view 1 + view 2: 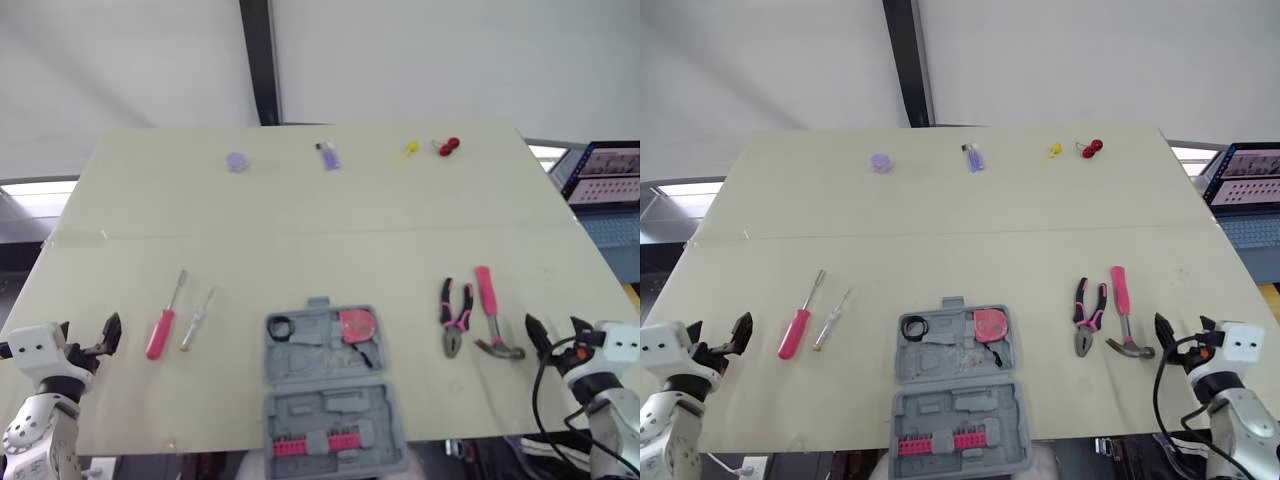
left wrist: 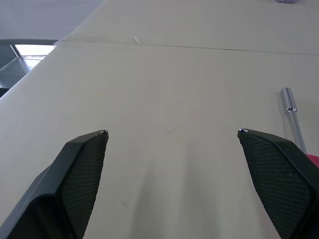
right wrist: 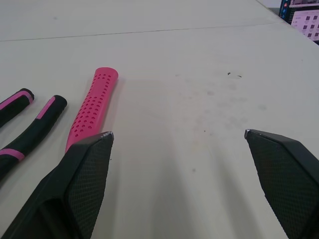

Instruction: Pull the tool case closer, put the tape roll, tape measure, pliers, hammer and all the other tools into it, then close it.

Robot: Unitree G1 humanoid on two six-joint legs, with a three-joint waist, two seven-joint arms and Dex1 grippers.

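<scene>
- At the near edge of the table [image 1: 300,220], midway between my arms, the tool case [image 1: 330,385] lies open in two grey halves. Its nearer half seems to overhang the edge, so a push there could tip it off.
- My left gripper [image 2: 172,133] and right gripper [image 3: 178,133] both hover spread wide and empty, low over the table's near corners.
- The hammer [image 1: 490,310] lies just beside the pliers [image 1: 455,320], to the right of the case. If I close on the pink handle carelessly, I may nudge the pliers or catch both.
- The hammer is head-heavy, so a grip far up the handle could let it swing and drop.
- The pink screwdriver [image 1: 163,322] and the thin screwdriver [image 1: 197,320] lie flat and close together on the left. They may roll from a shallow pinch.
- The tape roll [image 1: 279,326] and tape measure [image 1: 358,324] sit in the far half. Anything not seated in its moulded slot could block the closing.
- Small purple, yellow and red bits lie well apart at the far edge. Reaching them would stretch me over the open case.
</scene>
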